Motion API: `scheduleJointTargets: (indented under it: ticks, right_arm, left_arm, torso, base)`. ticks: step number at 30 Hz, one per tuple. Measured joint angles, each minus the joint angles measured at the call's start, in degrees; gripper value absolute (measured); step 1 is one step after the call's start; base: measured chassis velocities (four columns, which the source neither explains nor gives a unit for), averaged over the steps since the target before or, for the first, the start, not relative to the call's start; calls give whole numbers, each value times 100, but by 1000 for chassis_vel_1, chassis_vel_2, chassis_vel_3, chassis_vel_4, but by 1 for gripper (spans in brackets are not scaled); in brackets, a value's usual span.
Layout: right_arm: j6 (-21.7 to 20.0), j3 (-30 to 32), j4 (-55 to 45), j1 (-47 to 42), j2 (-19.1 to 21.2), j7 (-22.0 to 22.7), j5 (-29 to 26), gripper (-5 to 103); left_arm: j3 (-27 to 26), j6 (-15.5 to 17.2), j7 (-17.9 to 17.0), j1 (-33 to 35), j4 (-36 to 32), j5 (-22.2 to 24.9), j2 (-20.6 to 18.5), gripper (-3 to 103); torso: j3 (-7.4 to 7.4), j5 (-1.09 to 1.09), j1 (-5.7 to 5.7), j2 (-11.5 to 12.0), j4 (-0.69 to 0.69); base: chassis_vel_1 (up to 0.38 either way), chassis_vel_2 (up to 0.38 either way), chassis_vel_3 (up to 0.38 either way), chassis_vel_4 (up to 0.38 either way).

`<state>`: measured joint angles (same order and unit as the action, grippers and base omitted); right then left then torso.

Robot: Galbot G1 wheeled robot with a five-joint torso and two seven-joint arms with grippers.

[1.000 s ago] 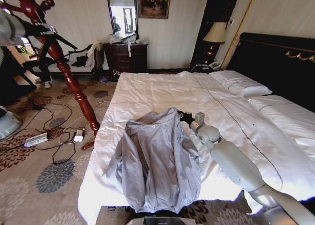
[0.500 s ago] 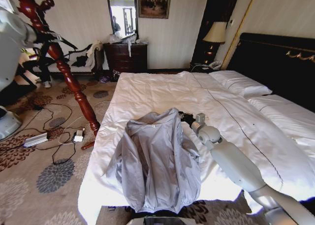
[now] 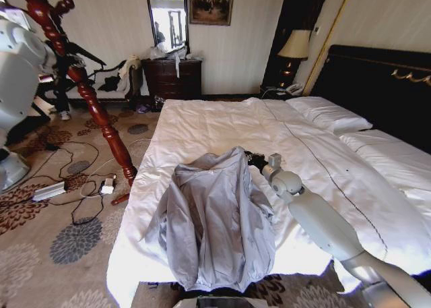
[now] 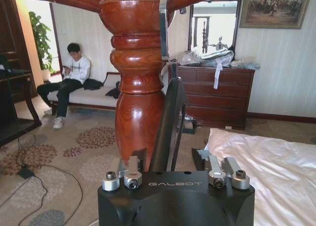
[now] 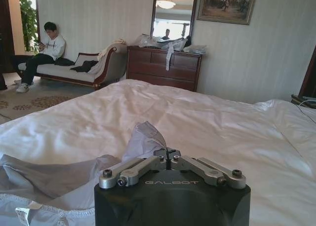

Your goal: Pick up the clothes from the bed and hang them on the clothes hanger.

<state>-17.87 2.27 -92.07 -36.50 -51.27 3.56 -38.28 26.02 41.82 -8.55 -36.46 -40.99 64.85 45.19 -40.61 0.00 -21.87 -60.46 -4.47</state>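
Closing on the clothes hanger up at the far left, the left gripper has its fingers still partly open around the slim black bar, and the hanger's thin silvery hook rises right beside the turned red-brown wooden post of the coat stand. In the head view the left arm is raised at the left edge, next to that post. On the patterned carpet below lie loose cables and a white power strip.

Over to the middle: the light grey shirt lies crumpled on the near left part of the bed, on the white duvet, collar toward the far side, hem near the bed's near edge. A small white label shows inside the collar in the right wrist view.

Just right of the shirt, the right gripper is held above the duvet by the collar, fingers drawn together, with a peak of grey cloth standing right at the tips; whether they actually clamp it, I cannot tell. The right arm stretches in from the near right. Far right, white pillows lie against the black headboard.
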Motion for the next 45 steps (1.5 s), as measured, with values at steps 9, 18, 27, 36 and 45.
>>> scheduleJointTargets:
  ticks: [9,18,27,36,45]
  right_arm:
    - [3,-58,-49,41,62,18,-40,0]
    - [15,-82,-52,26,83,52,-35,0]
    - [16,-60,-86,36,92,90,-87,0]
    - [16,30,-147,-19,107,164,-142,0]
    - [11,103,-187,-69,126,180,-147,0]
  left_arm:
    - [89,-103,152,26,-181,14,-154,18]
    - [187,-274,297,31,-380,-44,-326,16]
    - [208,-331,361,-28,-698,-69,-392,16]
    - [287,-523,609,-148,-896,-317,-253,16]
    - [291,-362,531,-93,-1930,-79,-464,16]
  torso:
    - [0,0,0,0,-2]
    - [0,-1,0,0,1]
    - [0,-1,0,0,3]
    - [0,-2,-1,0,1]
    - [1,6,1,0,-4]
  base:
    - [0,0,0,0]
    - [0,0,0,0]
    - [0,0,0,0]
    - [0,0,0,0]
    - [0,0,0,0]
